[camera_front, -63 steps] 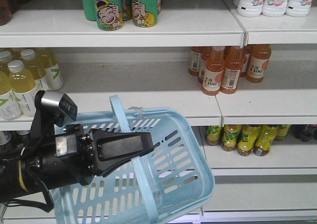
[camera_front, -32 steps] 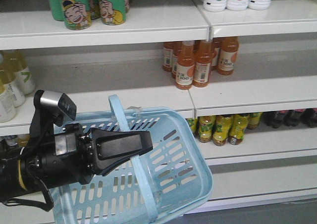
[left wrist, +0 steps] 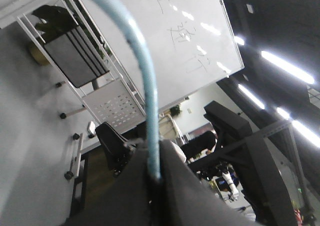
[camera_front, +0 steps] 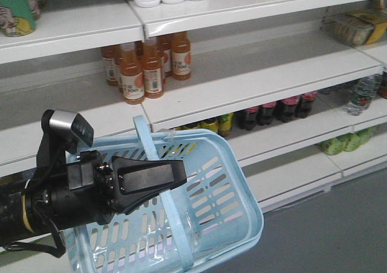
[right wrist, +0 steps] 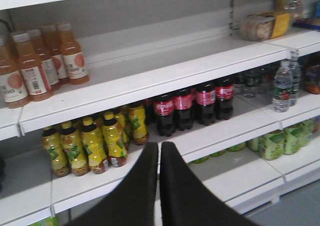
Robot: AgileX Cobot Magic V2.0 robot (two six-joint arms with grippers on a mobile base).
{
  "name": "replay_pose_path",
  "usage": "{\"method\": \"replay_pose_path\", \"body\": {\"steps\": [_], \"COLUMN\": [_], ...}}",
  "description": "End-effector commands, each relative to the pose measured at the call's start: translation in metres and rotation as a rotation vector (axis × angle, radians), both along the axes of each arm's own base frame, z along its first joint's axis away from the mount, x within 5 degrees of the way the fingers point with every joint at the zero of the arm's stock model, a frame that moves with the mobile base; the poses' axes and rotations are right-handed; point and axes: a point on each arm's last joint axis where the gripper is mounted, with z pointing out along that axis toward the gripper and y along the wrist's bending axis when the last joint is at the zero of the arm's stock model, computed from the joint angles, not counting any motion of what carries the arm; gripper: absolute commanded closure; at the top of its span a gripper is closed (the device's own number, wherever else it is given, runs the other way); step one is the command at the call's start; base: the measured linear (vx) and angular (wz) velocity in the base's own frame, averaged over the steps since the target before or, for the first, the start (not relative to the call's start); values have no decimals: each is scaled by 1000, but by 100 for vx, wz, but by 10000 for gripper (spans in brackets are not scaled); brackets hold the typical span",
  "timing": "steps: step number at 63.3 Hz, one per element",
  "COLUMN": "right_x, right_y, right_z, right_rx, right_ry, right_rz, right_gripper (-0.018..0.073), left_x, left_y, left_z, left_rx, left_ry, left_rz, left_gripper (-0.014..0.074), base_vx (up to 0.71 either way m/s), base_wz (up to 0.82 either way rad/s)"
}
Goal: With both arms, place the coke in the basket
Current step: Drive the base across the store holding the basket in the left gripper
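The pale blue basket (camera_front: 233, 164) hangs tilted in front of the shelves in the front view, its slotted base turned toward me. My left gripper (camera_front: 180, 171) is shut on its flat hoop handle (camera_front: 147, 141). In the left wrist view that handle (left wrist: 146, 81) runs up out of the closed jaws of the left gripper (left wrist: 153, 153). My right gripper (right wrist: 159, 146) is shut with nothing in it, facing the lower shelves. It does not show in the front view. The coke is on a lower shelf.
White shelves (camera_front: 260, 73) carry orange drink bottles (camera_front: 145, 67), dark-liquid bottles with red labels (right wrist: 195, 103), yellow bottles (right wrist: 95, 141), water bottles (right wrist: 282, 86) and green bottles (camera_front: 347, 141). Grey floor (camera_front: 326, 237) lies at lower right.
The shelves have slid left across the front view, bringing dark bottles, green bottles and floor into sight. The basket and left gripper keep the same place in the frame.
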Motion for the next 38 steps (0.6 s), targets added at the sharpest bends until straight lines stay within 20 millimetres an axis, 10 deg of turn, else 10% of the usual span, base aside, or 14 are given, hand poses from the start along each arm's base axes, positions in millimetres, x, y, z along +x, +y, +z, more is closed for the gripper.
{"method": "replay_pose_path", "body": {"steps": [1, 38], "right_x": [0, 0], "right_y": [1, 1], "right_z": [4, 4], "right_rx": [-18, -18], "right_ry": [-79, -79], "right_rz": [14, 14], "right_gripper": [564, 564], "left_x": [-14, -14], "left_y": [3, 3], "left_z": [32, 32], "left_rx": [-229, -229], "left_ry": [-105, -105], "left_rz": [-120, -120], "left_gripper": [604, 604], "base_vx": [-7, -7], "base_wz": [-56, -47]}}
